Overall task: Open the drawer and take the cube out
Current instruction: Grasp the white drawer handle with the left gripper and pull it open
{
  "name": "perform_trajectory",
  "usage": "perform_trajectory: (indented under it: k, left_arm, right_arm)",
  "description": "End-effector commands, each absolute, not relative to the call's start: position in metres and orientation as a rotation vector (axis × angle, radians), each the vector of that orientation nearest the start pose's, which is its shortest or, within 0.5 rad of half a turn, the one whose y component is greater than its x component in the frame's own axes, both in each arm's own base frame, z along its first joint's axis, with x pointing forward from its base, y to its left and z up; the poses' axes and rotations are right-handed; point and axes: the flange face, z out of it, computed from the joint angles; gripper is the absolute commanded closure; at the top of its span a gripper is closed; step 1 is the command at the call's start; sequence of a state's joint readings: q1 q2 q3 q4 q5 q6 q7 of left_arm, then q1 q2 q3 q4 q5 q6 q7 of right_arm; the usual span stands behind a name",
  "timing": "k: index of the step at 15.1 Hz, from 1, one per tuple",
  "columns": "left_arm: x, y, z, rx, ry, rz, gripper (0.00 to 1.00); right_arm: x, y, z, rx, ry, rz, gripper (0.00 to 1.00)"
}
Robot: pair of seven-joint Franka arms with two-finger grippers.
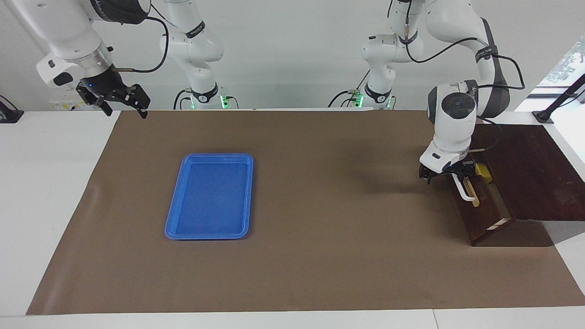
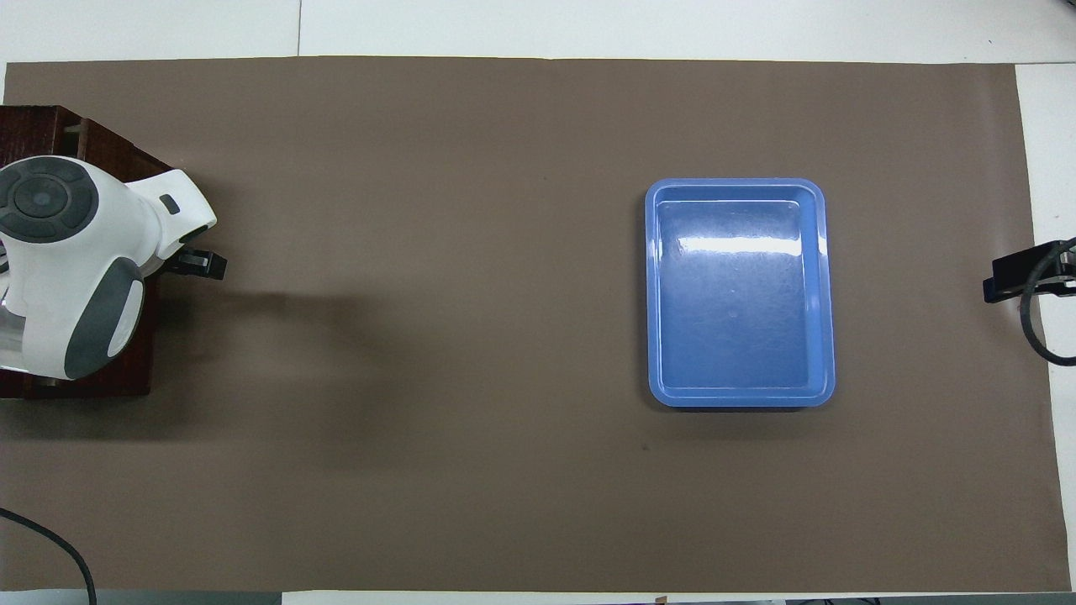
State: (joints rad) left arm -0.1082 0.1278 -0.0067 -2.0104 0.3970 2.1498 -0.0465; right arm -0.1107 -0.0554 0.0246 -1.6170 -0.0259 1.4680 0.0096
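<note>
We find left gripper (image 1: 450, 176) at handle (image 1: 462, 191), jaws open | cube (image 1: 483, 172) just beside, in drawer (image 1: 489, 214) | right gripper (image 1: 123, 103) waits, spread.

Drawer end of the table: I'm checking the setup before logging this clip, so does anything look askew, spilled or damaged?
Nothing stands out. The drawer is pulled partly open, the cube sits inside it, and the left end effector is at its handle. The blue tray lies flat and empty.

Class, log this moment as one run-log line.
drawer: partly open | cube: inside drawer | left end effector: at drawer handle | right end effector: waiting, raised | tray: nothing in it
</note>
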Motion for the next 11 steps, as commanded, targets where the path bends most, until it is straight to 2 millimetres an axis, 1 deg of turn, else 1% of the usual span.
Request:
perform_trajectory:
  k: [1, 6, 7, 9, 11]
  left_arm:
    - [0.572, -0.079, 0.398, -2.765, 0.431, -0.052, 0.00]
    - [0.562, -0.123, 0.398, -2.754, 0.498, -0.053, 0.00]
    - [0.561, -0.128, 0.398, -2.752, 0.505, -0.052, 0.00]
    - [0.560, -0.128, 0.397, -2.752, 0.504, -0.041, 0.00]
    - [0.557, -0.138, 0.398, -2.746, 0.527, -0.040, 0.00]
  right_arm:
    - [0.521, -0.049, 0.625, -3.155, 0.150, 0.132, 0.00]
    - [0.521, -0.051, 0.625, -3.153, 0.152, 0.132, 0.00]
    - [0.522, -0.051, 0.626, -3.155, 0.152, 0.128, 0.00]
    - [0.522, -0.051, 0.626, -3.155, 0.152, 0.123, 0.00]
    - [0.522, -0.051, 0.626, -3.156, 0.152, 0.120, 0.00]
